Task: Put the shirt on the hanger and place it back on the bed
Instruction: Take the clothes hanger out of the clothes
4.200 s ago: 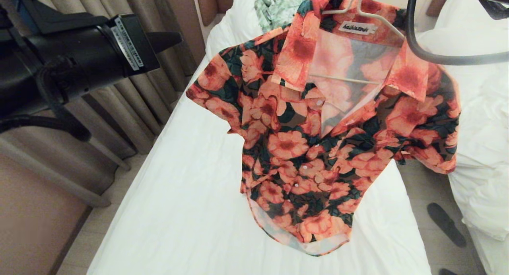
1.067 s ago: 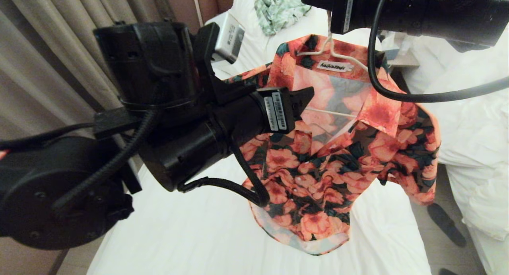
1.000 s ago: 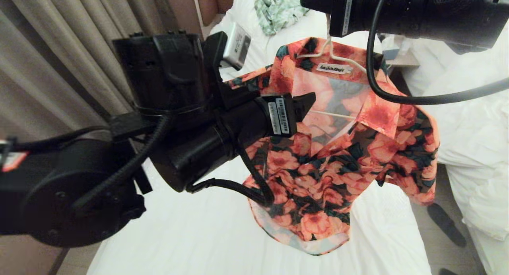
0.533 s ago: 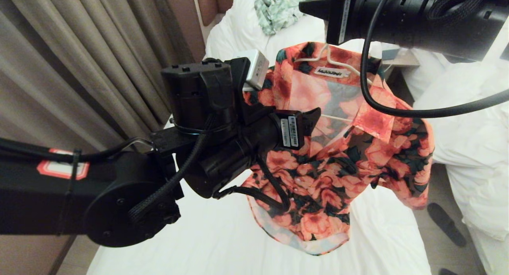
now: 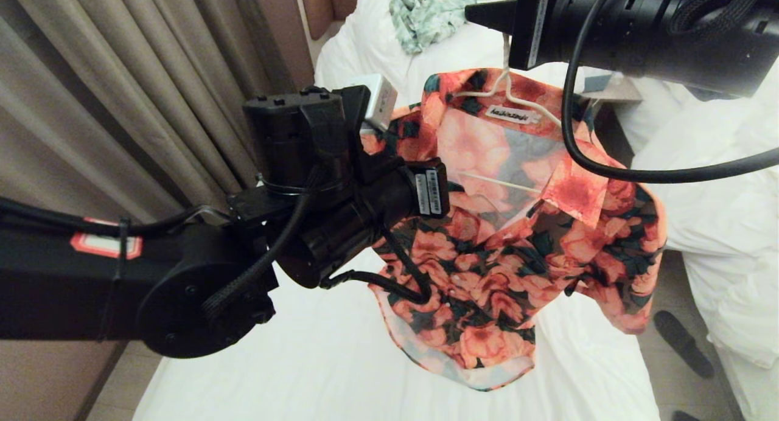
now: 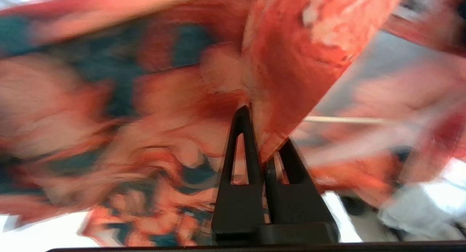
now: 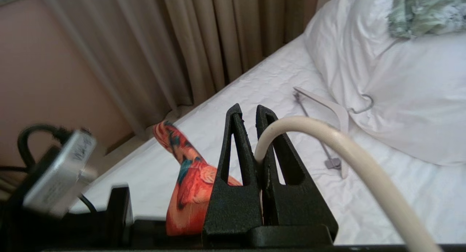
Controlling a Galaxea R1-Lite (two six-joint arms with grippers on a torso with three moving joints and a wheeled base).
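Progress: while the shirt (image 5: 511, 238) already hangs on the hanger (image 5: 508, 89), the pair is held above the bed (image 5: 304, 360); only the hem looks to brush the sheet; setting it down is what remains
Right gripper (image 7: 257, 113): above the shirt's collar; fingers closed on the hanger's hook, carrying the load
Left gripper (image 6: 260, 135): at the shirt's collar on the curtain side; fingers pinched shut on a fold of collar cloth
Shirt: thin, limp weave; orange-pink flowers on dark green and brown; white buttons; white neck label; light shows through the back panel
Hanger: slim cream-white wire, rounded hook, triangular frame; crossbar visible through the cloth
Bed: smooth white sheet below the shirt; large soft pillow (image 7: 400, 99) beyond it
Other: thicker white hanger (image 7: 327, 110) beside the pillow; green-and-white garment (image 5: 432, 10) on the pillow; beige pleated curtains (image 5: 152, 92)
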